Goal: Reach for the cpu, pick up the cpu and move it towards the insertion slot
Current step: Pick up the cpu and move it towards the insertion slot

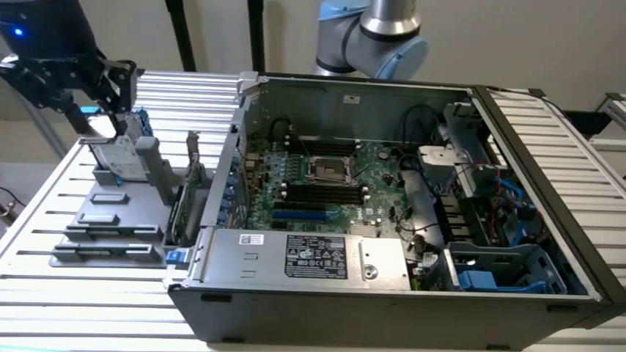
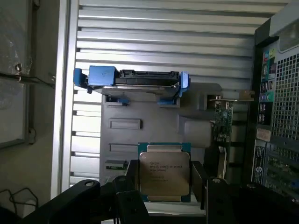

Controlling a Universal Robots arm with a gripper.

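Observation:
The cpu (image 2: 164, 173), a small square chip with a silvery top and a thin blue-green rim, sits between my two dark fingers (image 2: 132, 179), which press against its opposite sides. My gripper (image 2: 164, 182) is shut on it and holds it above the grey fixture. In the exterior view my gripper (image 1: 83, 92) hangs at the far left, over the grey holder tray (image 1: 102, 220). The insertion slot (image 1: 328, 170), a silver-framed square socket with a dark centre, lies on the motherboard inside the open computer case, well off toward the exterior view's right of my gripper.
A silver hard drive with blue rails (image 2: 135, 83) stands in the grey holder below the chip. A green expansion card (image 2: 223, 116) stands upright beside the case wall (image 1: 234, 154). Black memory slots (image 1: 323, 192) flank the socket. The slatted metal table (image 1: 186, 92) surrounds everything.

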